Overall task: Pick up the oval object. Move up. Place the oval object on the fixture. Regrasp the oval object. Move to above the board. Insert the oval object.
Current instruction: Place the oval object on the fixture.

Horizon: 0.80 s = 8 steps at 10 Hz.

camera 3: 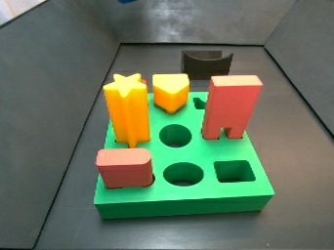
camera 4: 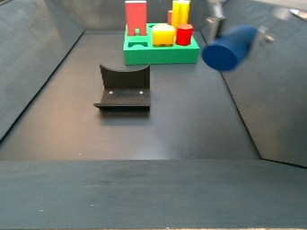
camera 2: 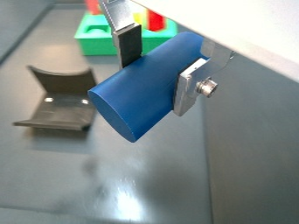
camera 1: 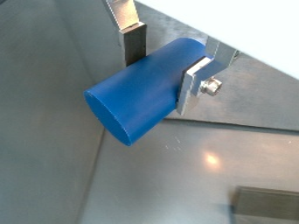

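Note:
The oval object (camera 1: pixel 131 98) is a dark blue peg, and my gripper (camera 1: pixel 163 68) is shut on it across its sides. In both wrist views its flat oval end sticks out past the fingers (camera 2: pixel 191 87). In a side view the oval object (camera 4: pixel 228 49) hangs in the air with my gripper (camera 4: pixel 236 34), to the right of the fixture (camera 4: pixel 124 90) and well above the floor. The fixture (camera 2: pixel 59 101) stands bare on the dark floor. Beyond it lies the green board (camera 4: pixel 162 56), whose top has several open holes (camera 3: pixel 183 174).
The board (camera 3: pixel 183 200) carries a yellow star (camera 3: pixel 127 107), an orange-yellow piece (camera 3: pixel 171 91), a tall red block (camera 3: pixel 232 105) and a salmon rounded block (camera 3: pixel 125 167). Grey walls (camera 4: pixel 270 99) close in the floor on both sides.

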{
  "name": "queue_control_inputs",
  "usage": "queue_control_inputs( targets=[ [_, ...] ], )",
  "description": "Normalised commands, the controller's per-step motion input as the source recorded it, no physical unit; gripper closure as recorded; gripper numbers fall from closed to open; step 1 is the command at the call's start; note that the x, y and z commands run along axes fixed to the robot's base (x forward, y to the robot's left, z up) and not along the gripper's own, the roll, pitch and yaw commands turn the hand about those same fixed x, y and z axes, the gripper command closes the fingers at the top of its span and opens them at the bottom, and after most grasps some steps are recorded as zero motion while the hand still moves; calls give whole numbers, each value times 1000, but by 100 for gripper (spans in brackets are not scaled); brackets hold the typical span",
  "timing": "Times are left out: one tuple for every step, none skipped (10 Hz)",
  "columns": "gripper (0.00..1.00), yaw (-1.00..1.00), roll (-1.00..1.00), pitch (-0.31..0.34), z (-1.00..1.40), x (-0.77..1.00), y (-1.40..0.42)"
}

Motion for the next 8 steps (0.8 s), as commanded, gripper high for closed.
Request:
queue_control_inputs(
  targets=[
    [100,1000,-28,103,157,1000,-734],
    [100,1000,-32,113,155,1000,-694],
    [100,1000,-41,135,140,1000,-609],
    [100,1000,-46,148,131,1000,-580],
    [100,1000,-59,181,112,1000,-498],
    [100,1000,-72,213,100,1000,-435],
    [100,1000,-89,246,87,1000,-387],
    [100,1000,-103,271,82,1000,-359]
  ],
)
